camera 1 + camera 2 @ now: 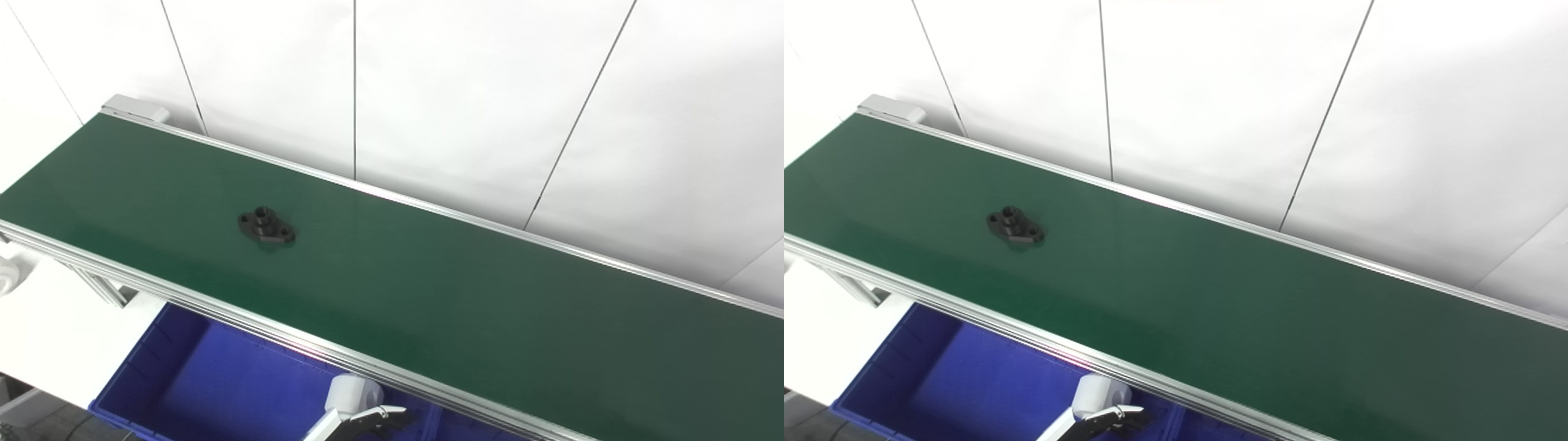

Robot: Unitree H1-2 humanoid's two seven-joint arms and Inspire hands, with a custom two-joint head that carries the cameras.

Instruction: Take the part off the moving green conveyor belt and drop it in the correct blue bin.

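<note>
Readable text: none | You will find no lettering, label, brand, number or sign on the green conveyor belt (pixel 429 288), the black part (pixel 266 225), the blue bin (pixel 233 386) or the white wall panels (pixel 465 92).

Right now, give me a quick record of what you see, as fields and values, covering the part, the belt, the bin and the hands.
part: black flanged part, lying flat on the belt, untouched
belt: green conveyor belt, running from upper left to lower right, only the one part on it
bin: blue bin below the near edge of the belt, no contents visible in the part that shows
hand in view: one hand at the bottom edge over the bin, holding nothing visible; which arm it belongs to is unclear
task stage: pick not yet made
</note>
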